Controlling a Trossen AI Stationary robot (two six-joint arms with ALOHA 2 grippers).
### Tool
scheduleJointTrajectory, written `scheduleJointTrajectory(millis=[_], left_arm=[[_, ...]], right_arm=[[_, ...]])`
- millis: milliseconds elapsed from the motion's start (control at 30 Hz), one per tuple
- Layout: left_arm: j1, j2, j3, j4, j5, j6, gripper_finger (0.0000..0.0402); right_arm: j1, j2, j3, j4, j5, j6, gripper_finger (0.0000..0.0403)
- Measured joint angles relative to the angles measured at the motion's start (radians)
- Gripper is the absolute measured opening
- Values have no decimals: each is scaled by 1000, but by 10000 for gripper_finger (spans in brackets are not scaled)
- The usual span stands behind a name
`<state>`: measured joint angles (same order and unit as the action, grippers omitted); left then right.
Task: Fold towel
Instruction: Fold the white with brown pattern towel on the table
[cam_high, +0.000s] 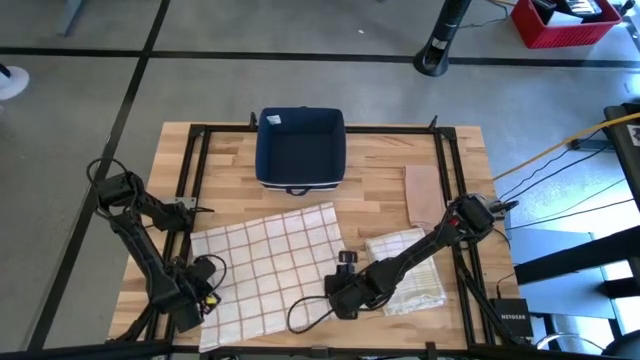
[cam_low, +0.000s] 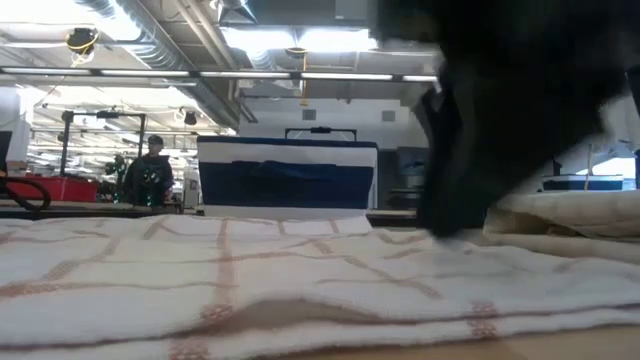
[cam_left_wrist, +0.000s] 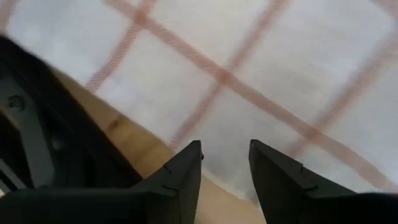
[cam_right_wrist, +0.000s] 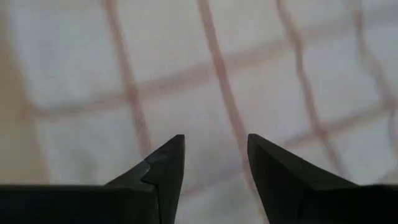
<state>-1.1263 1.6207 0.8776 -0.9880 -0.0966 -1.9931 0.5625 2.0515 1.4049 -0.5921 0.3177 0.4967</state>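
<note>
The checked towel (cam_high: 268, 268) is spread flat on the worktop (cam_high: 380, 165), and with the left pincer (cam_left_wrist: 225, 165) and right pincer (cam_right_wrist: 215, 155) both held apart at its near edge, only one layer may perhaps be caught.

Towel (cam_high: 270, 268) flat before bin (cam_high: 300, 148), folded towels (cam_high: 408, 270) to its right

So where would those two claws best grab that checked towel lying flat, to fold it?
Probably by its near edge, one corner each. The checked towel lies spread flat, so only its edges give something to pinch. The left gripper sits open at the near left edge, where wood shows beside the cloth; the right gripper is open over the near right corner. Coming down from above looks simplest.
</note>
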Motion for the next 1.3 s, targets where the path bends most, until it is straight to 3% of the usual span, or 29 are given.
scheduleJointTrajectory(millis=[200, 433, 567, 1133, 1300], left_arm=[[8, 0, 66, -11, -33, 65, 127], [11, -1, 72, -21, -199, 129, 127], [11, -1, 59, -19, -253, 149, 127], [16, -1, -71, 51, -372, 82, 127], [17, -1, -99, 88, -385, 82, 127]], right_arm=[[0, -7, 73, 80, 78, -92, 179], [-3, 51, 67, 615, 19, -265, 179], [-18, 134, 91, 803, -3, -315, 179], [-160, 597, 672, 777, -76, -316, 179], [-188, 683, 746, 805, -138, -287, 179]])
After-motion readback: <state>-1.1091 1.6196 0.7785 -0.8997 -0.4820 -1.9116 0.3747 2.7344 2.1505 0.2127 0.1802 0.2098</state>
